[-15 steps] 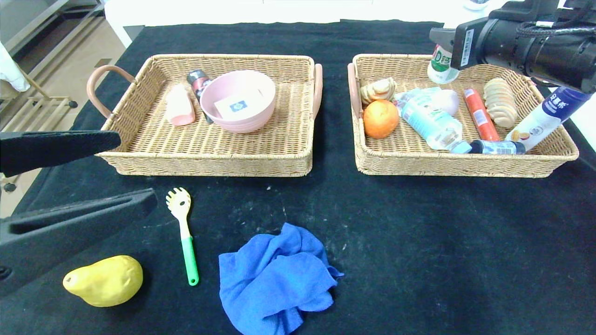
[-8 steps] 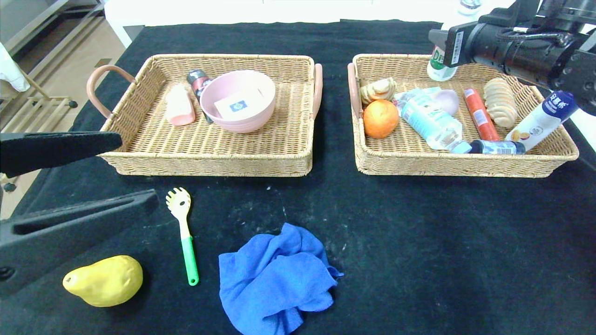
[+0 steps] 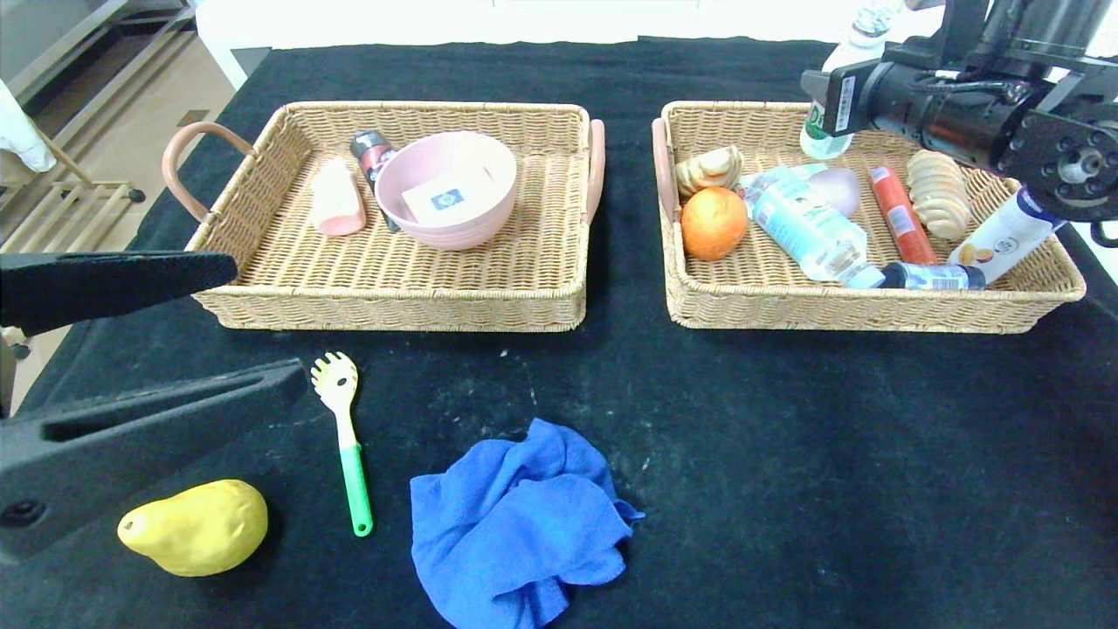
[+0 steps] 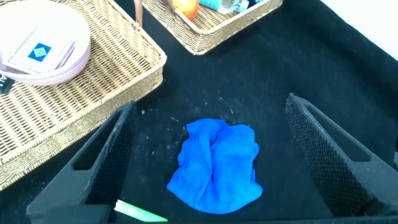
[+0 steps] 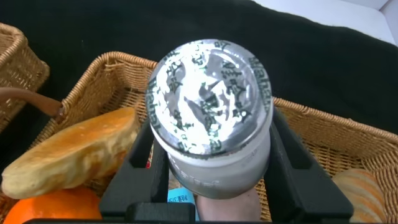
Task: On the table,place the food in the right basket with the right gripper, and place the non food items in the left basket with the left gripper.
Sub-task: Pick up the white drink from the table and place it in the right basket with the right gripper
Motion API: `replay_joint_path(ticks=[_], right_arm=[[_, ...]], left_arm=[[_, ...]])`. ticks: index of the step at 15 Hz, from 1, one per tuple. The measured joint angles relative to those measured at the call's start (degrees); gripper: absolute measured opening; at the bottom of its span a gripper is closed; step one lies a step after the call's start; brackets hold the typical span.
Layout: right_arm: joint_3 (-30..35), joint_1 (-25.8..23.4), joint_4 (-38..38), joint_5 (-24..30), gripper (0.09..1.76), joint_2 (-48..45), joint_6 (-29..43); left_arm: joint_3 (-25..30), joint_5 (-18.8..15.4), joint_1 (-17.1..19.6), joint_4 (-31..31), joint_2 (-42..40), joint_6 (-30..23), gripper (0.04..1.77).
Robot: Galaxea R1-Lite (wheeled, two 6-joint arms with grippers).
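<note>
A: Where's the right gripper [image 5: 208, 186]?
B: Raised over the far edge of the right wicker basket [image 3: 873, 310], fingers clamped on the small white green-labelled foil-capped bottle [image 5: 210, 118], held upright.
A: And the left gripper [image 3: 131, 349]?
B: Well above the black table's [image 3: 786, 480] near-left, fingers spread wide, empty, beside the yellow pear [image 3: 194, 527].

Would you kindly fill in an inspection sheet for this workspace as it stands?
Surface: black table, faint whitish scuffs.
Job's things: right basket holds orange, breads, bottles; left basket holds pink bowl. Yellow pear, green-handled fork and blue cloth lie on the table.
Clutter: nothing seen.
Grippers: right gripper shut on the foil-capped bottle above the right basket; left gripper open above the blue cloth.
Cables: black cables along the right arm.
Surroundings: floor and a rack beyond the table's left edge.
</note>
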Motion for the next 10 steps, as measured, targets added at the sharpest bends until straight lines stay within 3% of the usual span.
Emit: replay_joint_path(ticks=[7, 10], right_arm=[[-0.5, -0.3, 0.0, -0.1, 0.91, 0.5, 0.0], [-0.4, -0.3, -0.1, -0.2, 1.17, 0.5, 0.0]], left_arm=[[0.0, 0.0, 0.0, 0.0, 0.0, 0.0, 1.72], [0.0, 0.0, 0.0, 0.0, 0.0, 0.0, 1.72]])
